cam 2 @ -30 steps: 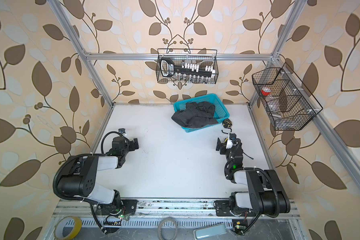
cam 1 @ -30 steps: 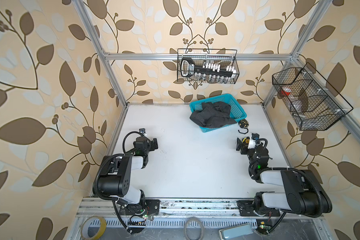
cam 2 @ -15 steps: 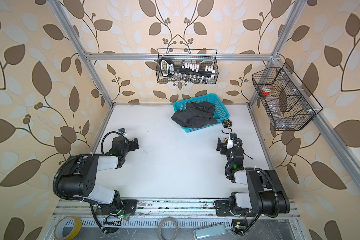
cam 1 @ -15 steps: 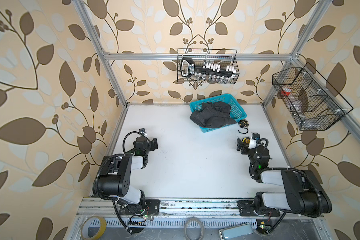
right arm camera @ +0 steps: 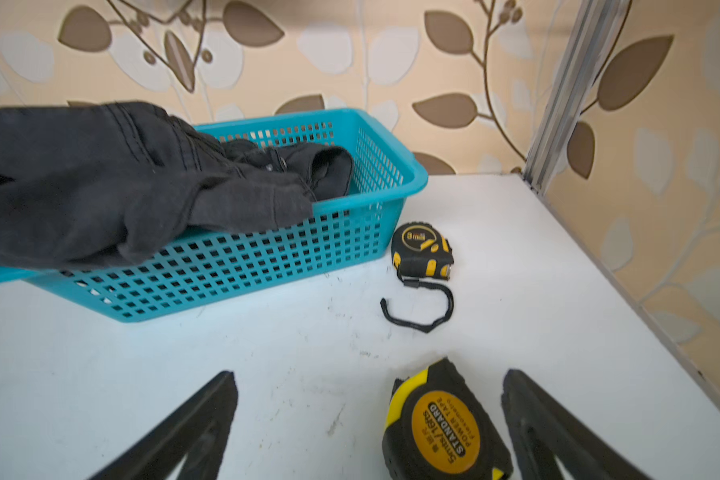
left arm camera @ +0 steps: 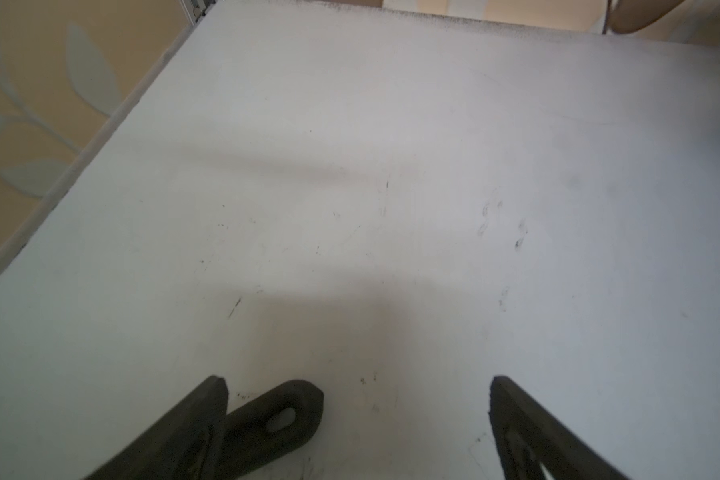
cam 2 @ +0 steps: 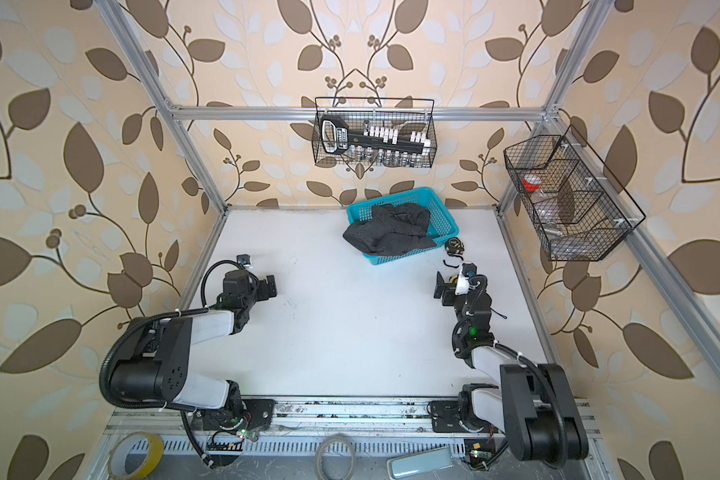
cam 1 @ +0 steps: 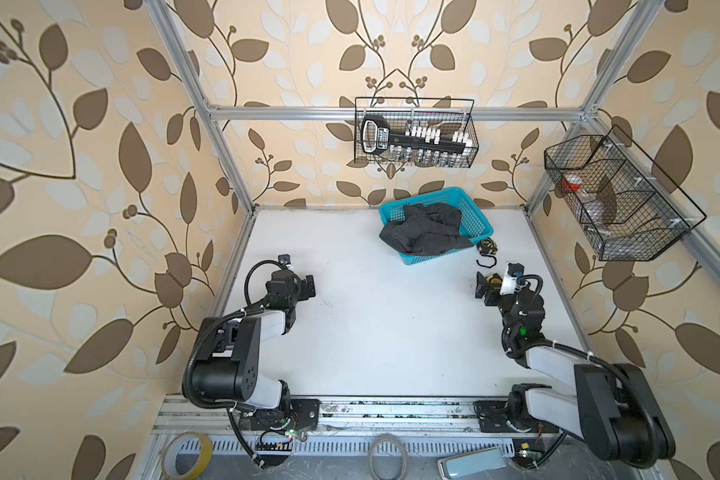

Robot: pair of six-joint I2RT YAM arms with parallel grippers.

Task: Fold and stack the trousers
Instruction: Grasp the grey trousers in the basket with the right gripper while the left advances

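Nothing is changing over the last second. Both my arms are staying folded back over the near half of the table (cam 1: 383, 332). My left gripper (cam 1: 308, 286) is sitting toward the left edge and my right gripper (cam 1: 485, 289) toward the right edge. Both have their jaws spread wide and are holding nothing.

In the right wrist view a yellow-and-black tape measure (right arm camera: 445, 428) is lying between my right jaws, apparently untouched. Farther on, a second tape measure (right arm camera: 422, 249) is sitting just beside the turquoise basket (right arm camera: 246, 266). The trousers (cam 1: 427, 230) are lying crumpled in that basket near the far edge, spilling over its near-left rim.

I am judging the task as not yet begun: lifting the trousers out is still waiting.
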